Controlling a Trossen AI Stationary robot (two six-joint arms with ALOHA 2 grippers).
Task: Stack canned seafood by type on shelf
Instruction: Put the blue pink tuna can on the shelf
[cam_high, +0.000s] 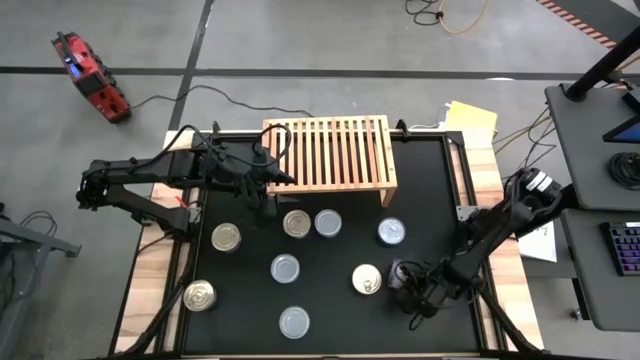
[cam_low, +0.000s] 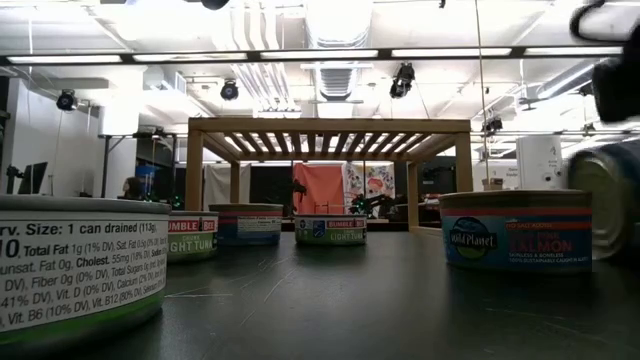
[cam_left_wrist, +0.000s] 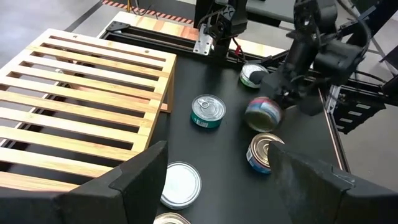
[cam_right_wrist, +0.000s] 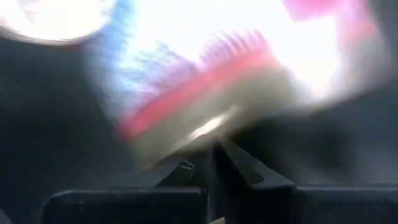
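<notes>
Black matte surface (cam_high: 330, 300) carries short round metal tins around both tools; right tool (cam_high: 408, 283) grips one tilted tin (cam_left_wrist: 263, 114), left tool (cam_high: 262, 190) gapes beside the light-wood slatted shelf (cam_high: 330, 150); grey floor surrounds.

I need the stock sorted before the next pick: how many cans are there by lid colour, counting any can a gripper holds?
Gold-lid cans: 4
Silver or whitish-lid cans: 5
Held can in the right gripper, lid not visible: 1
Total: 10
</notes>
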